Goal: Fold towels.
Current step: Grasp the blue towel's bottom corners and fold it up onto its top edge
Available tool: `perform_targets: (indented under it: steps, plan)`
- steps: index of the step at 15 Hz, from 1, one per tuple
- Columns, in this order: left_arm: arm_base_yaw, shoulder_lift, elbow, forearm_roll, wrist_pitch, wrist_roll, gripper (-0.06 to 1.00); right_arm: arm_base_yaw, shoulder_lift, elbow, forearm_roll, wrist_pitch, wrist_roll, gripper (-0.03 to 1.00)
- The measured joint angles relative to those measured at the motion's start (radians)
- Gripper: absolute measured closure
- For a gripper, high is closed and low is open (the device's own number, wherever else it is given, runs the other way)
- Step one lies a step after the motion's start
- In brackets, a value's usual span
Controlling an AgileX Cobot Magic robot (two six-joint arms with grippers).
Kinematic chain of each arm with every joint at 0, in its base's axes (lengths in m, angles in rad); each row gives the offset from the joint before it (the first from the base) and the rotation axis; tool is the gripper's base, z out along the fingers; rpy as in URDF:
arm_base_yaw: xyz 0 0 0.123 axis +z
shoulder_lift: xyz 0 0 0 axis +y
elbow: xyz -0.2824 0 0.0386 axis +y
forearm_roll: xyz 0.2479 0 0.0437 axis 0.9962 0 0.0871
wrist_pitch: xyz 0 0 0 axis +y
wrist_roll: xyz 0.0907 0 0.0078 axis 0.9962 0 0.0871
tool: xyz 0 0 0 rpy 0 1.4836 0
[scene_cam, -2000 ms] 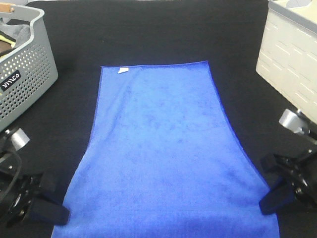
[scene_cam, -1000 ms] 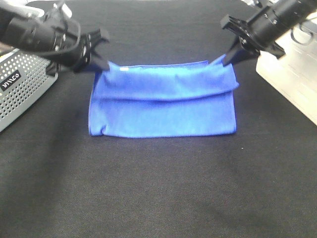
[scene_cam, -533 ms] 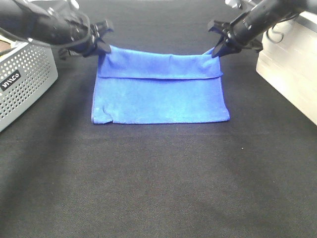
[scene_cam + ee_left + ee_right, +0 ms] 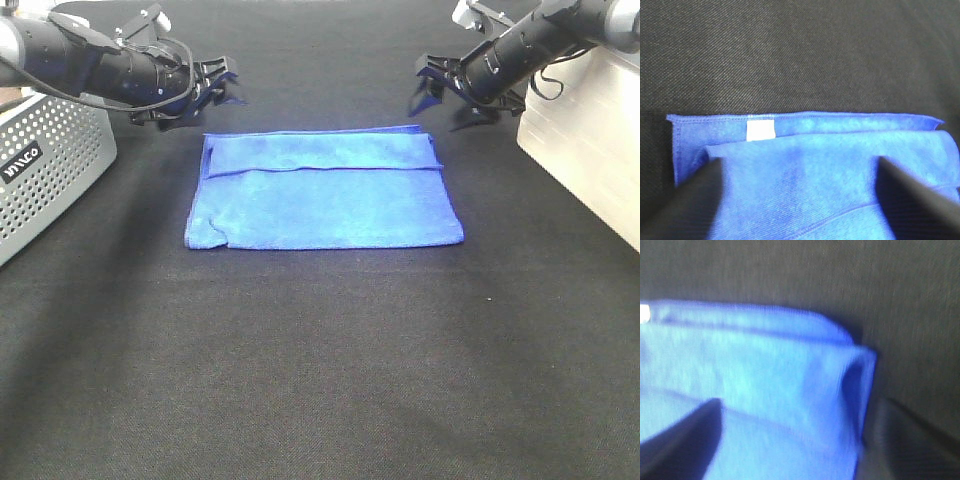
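Note:
The blue towel (image 4: 322,197) lies folded on the black table, its doubled-over edge forming a narrow band along the far side. My left gripper (image 4: 218,92) hovers open just beyond the towel's far left corner, holding nothing. In the left wrist view the towel (image 4: 830,165) shows its white tag (image 4: 760,130) between the spread dark fingers (image 4: 687,200). My right gripper (image 4: 442,95) hangs open just past the far right corner, also with nothing in it. The right wrist view is blurred; the towel's folded corner (image 4: 790,365) lies between the parted fingers (image 4: 677,440).
A perforated grey basket (image 4: 50,170) stands at the left edge, close under my left arm. A white crate (image 4: 585,140) fills the right edge beside my right arm. Black cloth covers the table (image 4: 320,370).
Both grippers have opened and let go of the towel's far edge, which has dropped flat. They have drawn back slightly beyond the corners.

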Motion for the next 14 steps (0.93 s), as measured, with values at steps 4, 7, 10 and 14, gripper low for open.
perform_targets:
  steps: [4, 7, 10, 14]
  plan:
    - [0.012, -0.034, 0.000, 0.137, 0.233, -0.060, 0.09, 0.000, -0.042, -0.003, -0.019, 0.287, 0.019, 0.11]
    - [0.012, -0.042, -0.001, 0.267, 0.412, -0.209, 0.18, 0.000, -0.049, 0.032, -0.046, 0.323, 0.063, 0.14]
    - [0.012, -0.044, -0.001, 0.383, 0.523, -0.336, 0.18, -0.002, -0.102, 0.216, -0.089, 0.324, 0.067, 0.17]
    - [0.012, -0.094, 0.149, 0.396, 0.478, -0.359, 0.18, -0.067, -0.212, 0.473, -0.029, 0.201, -0.024, 0.19]
